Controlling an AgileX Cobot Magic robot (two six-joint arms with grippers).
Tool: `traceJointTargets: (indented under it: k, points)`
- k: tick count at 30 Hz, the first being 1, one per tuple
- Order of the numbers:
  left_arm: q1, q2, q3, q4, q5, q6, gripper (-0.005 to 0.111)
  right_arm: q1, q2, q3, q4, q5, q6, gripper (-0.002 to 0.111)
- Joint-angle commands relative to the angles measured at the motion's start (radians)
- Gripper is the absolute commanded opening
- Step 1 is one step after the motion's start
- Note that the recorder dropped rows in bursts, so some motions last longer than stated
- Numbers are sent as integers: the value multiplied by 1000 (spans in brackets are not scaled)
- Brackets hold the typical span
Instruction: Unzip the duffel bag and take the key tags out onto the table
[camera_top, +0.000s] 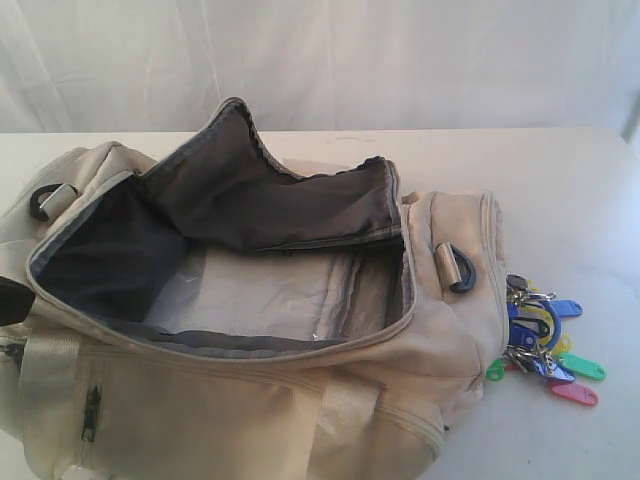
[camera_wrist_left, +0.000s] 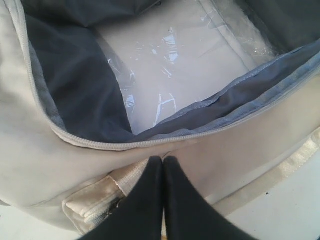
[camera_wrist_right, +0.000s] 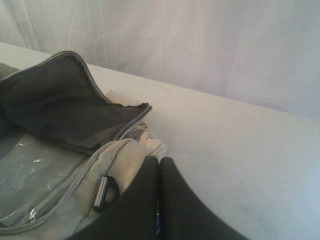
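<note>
Unzipped duffel bag (camera_top: 250, 410) lies lengthwise left-right, mouth up; left claw (camera_wrist_left: 162, 161) and right claw (camera_wrist_right: 159, 161) pinched closed

The duffel bag (camera_top: 300, 420) is matt cream cloth; its lining (camera_top: 270, 205) is dull grey fabric; glossy clear plastic film (camera_top: 260, 295) lies inside; at its 3 o'clock, the key tags (camera_top: 548, 335) are shiny plastic on metal rings.

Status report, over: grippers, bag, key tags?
Left gripper shut at rim of duffel bag. Right gripper shut over its end. Bag unzipped, key tags out on the table beside it. No obstruction seen.
</note>
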Motion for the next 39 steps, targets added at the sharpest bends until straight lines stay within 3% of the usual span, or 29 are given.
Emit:
traceJointTargets:
  k: [1,20,32,39]
  points:
    - [4,-7,4,-14,7,-5,0,-3,-38,3,5,-24,-10,0]
    - [4,-3,4,-14,7,-5,0,-3,-74,18,118,-120,83,0]
    - [4,-3,4,-14,7,-5,0,-3,-378,385,36,-339,94,0]
    - [4,-3,4,-14,7,-5,0,-3,-460,622,-315,-482,533,0]
